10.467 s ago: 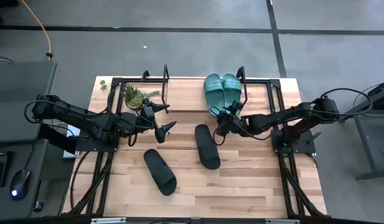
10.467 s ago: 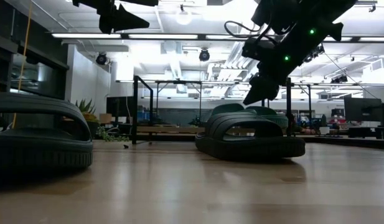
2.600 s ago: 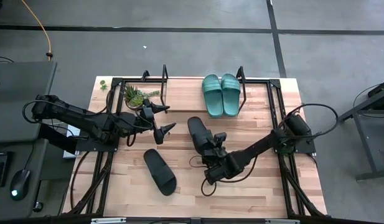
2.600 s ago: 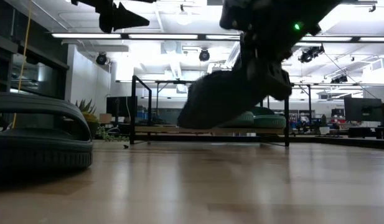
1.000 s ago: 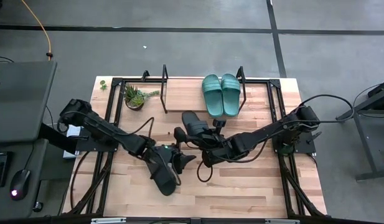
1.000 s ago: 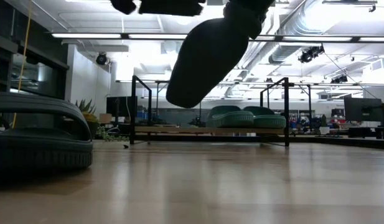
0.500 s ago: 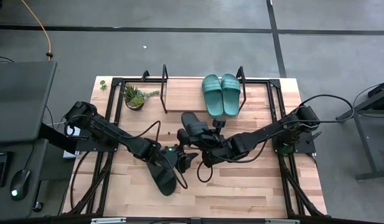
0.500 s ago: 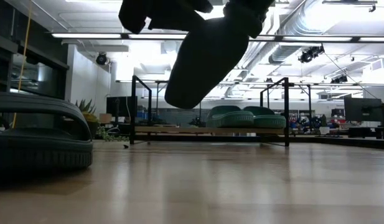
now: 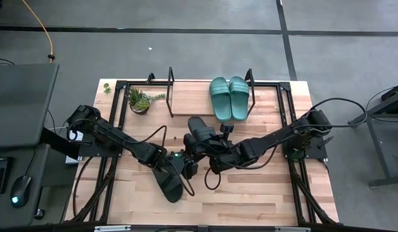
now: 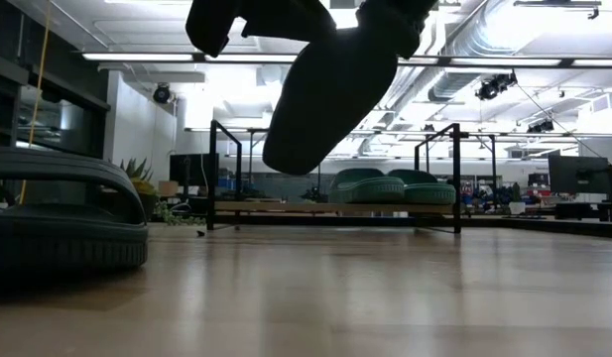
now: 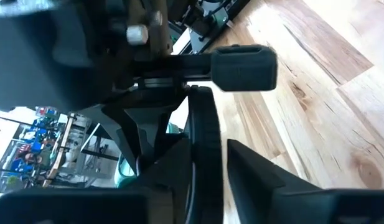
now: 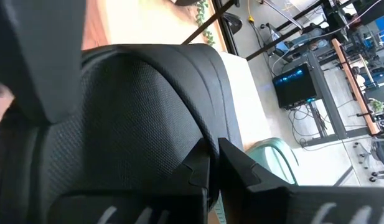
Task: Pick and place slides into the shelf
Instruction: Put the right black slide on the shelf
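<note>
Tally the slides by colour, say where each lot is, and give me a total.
Teal-green slides: 2, side by side on the shelf.
Black slides: 2, one held up in the air, one lying on the table.
Total: 4.

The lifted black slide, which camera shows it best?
The high view: the lifted black slide shows above the table between the right gripper and the left gripper. The low view shows a dark silhouette; the wrist views show only close-up parts.

Overhead and table-level views — both sharing the shelf.
</note>
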`<state>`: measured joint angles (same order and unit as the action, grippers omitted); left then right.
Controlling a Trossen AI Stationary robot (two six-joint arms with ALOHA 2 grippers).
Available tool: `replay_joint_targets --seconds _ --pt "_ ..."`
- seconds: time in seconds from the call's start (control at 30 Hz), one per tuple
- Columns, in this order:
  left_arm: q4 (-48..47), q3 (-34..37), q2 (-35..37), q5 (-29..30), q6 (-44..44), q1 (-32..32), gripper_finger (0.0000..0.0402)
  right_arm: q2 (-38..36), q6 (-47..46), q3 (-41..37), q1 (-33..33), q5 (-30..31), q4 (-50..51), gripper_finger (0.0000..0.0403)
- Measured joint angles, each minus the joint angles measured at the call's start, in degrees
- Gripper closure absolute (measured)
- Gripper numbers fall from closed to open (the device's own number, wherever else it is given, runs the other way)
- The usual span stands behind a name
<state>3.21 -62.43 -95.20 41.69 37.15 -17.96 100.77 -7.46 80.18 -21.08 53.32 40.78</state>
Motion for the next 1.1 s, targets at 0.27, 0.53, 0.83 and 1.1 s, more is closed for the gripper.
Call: replay_joint_targets --seconds 0.27,0.53,0.83,1.1 --pt "-1.5 0.0 0.0 -1.9 -1.8 2.0 0.0317 -0.6 1.1 0.0 -1.2 0.8 -1.4 0.0402" --pt "-2.6 0.0 0.0 -2.8 -3.5 3.0 0.0249 -0.8 1.0 0.0 -1.6 0.9 -2.0 0.0402" --pt "-2.6 0.0 0.0 -2.8 -4.0 2.9 0.0193 -0.8 0.9 0.0 -1.6 1.1 -2.0 0.0402" --pt "-2.7 0.0 0.0 -0.7 -2.4 2.9 0.0250 -0.8 0.9 0.0 -1.6 1.0 -2.1 0.0402"
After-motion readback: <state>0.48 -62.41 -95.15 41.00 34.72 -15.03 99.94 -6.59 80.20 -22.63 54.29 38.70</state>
